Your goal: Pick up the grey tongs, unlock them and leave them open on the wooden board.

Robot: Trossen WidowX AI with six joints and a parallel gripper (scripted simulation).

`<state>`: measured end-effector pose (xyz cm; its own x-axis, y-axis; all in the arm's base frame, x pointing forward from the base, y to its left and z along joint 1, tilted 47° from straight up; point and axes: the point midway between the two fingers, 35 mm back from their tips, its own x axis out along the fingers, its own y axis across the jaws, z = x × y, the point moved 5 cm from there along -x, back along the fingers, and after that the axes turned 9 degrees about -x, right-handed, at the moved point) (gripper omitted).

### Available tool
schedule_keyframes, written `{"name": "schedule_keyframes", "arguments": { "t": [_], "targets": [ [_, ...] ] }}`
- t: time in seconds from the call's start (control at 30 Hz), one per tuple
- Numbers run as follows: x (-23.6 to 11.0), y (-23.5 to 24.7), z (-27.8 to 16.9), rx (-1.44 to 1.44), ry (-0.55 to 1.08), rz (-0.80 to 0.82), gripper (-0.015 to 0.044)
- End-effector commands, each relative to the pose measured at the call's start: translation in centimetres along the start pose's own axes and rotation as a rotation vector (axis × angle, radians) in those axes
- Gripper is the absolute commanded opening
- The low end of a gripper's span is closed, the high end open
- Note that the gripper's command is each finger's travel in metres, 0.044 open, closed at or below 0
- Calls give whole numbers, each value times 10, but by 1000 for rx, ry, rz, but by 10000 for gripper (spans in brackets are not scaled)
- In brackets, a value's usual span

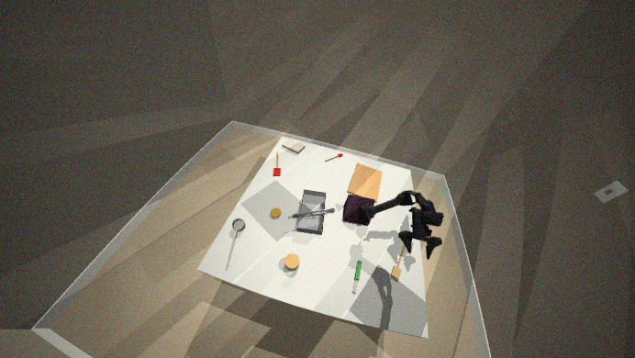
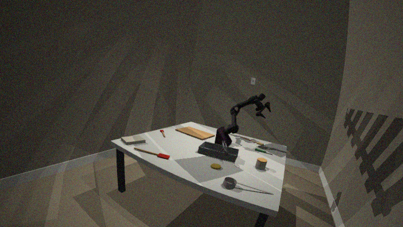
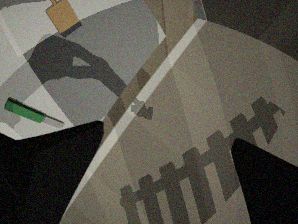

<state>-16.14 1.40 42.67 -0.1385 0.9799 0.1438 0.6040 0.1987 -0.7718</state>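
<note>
The grey tongs (image 1: 316, 214) (image 2: 226, 151) lie across the dark roasting tin (image 1: 311, 197) (image 2: 212, 152) near the middle of the white table. The wooden board (image 1: 365, 182) (image 2: 195, 132) lies flat beyond the arm's base (image 1: 358, 209). My gripper (image 1: 419, 241) (image 2: 264, 111) is open and empty. It hangs high in the air over the table's edge, far to the side of the tin and the tongs. In the wrist view I see the table's corner with the wooden spatula and the green-handled tool, the floor and the dark fingers at the bottom corners.
On the table lie a red spatula (image 1: 276, 167) (image 2: 154, 153), a wooden spatula (image 1: 397, 268) (image 3: 56, 8), a green-handled tool (image 1: 357, 273) (image 3: 27, 111), a cork-lidded jar (image 1: 292, 262) (image 2: 261, 163), a strainer (image 1: 237, 231) (image 2: 231, 183), a yellow disc (image 1: 275, 212) (image 2: 215, 166), a small block (image 1: 294, 147) (image 2: 133, 139) and a red-tipped stick (image 1: 334, 157).
</note>
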Motion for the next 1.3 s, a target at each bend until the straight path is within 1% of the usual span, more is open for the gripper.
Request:
{"name": "schedule_keyframes", "arguments": {
  "t": [0.0,0.1,0.27,0.4,0.53,0.67,0.8,0.97,1.17,1.27],
  "targets": [
    [7,6,-13,59,30,30,440],
    [17,16,-32,147,69,71,440],
    [24,26,-44,197,99,107,440],
    [38,49,-79,370,150,179,440],
    [44,64,-99,426,217,229,440],
    [52,92,-132,584,288,300,440],
    [53,107,-145,649,335,340,440],
    [55,137,-173,775,409,397,440],
    [49,182,-204,982,525,476,440],
    [43,216,-223,1129,596,525,440]
  ]
}}
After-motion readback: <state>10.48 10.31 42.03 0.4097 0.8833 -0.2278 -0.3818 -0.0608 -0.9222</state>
